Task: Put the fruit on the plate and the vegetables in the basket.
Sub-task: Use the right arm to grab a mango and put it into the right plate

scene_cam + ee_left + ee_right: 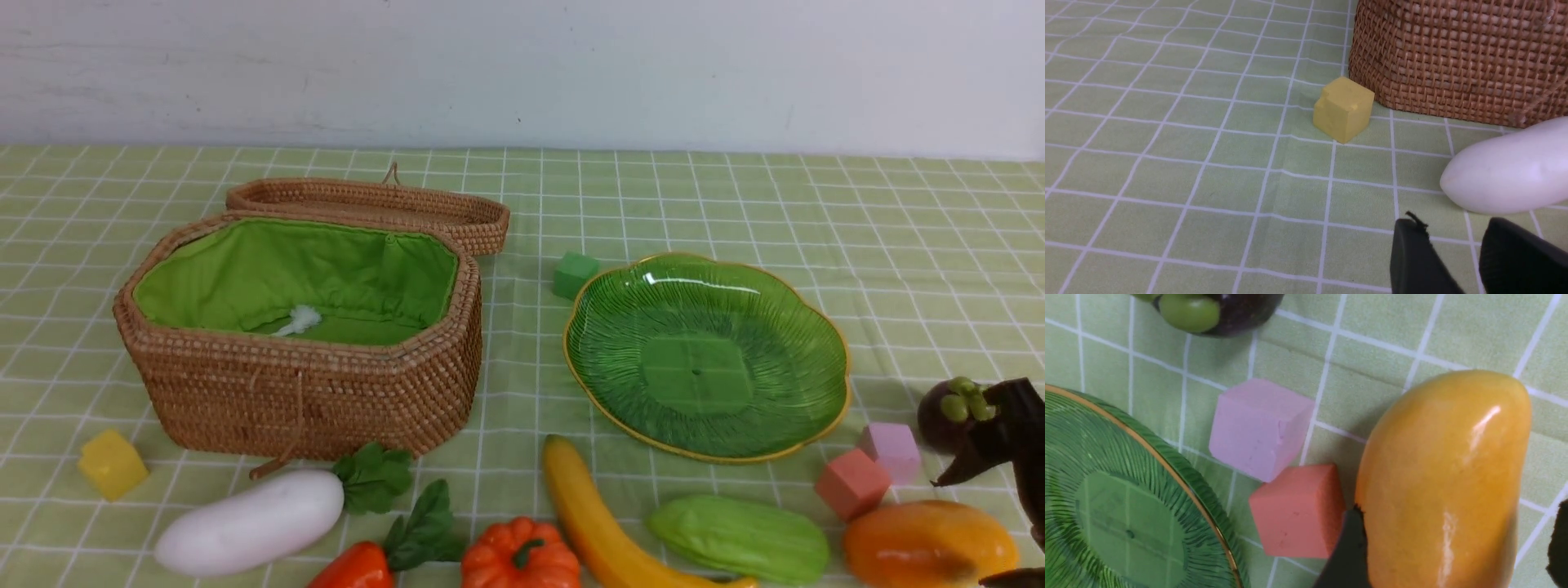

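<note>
Now right jaws wide astride mango [1445, 477], not clamped; left jaws part-open, empty, near radish [1506, 171].

This looks like a staged tabletop test bench — a bare white wall [522, 65] behind the basket [310, 392], a checked tablecloth [898, 245] beneath it, a toy radish [249, 523] and yellow cube [112, 464] in front.
</note>
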Robot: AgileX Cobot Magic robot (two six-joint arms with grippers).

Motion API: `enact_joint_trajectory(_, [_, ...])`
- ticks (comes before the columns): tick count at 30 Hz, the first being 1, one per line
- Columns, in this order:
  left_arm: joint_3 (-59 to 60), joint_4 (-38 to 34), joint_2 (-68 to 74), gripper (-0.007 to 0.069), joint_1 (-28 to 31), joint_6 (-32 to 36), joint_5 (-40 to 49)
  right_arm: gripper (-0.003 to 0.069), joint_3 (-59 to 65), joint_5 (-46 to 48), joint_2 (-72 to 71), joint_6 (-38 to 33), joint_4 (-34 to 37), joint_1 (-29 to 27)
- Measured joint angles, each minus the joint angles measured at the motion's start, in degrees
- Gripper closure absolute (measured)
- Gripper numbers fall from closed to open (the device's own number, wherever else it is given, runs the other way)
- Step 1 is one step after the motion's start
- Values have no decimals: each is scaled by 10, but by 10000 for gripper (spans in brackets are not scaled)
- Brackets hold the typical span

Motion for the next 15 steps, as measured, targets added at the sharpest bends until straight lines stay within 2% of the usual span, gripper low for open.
enact_joint_trajectory(9, [0,0,0,386,0,0,0,32,0,-10,36,-24,6,0])
enact_joint_trajectory(15, [0,0,0,386,0,0,0,41,-1,-20,86,-89,41,0])
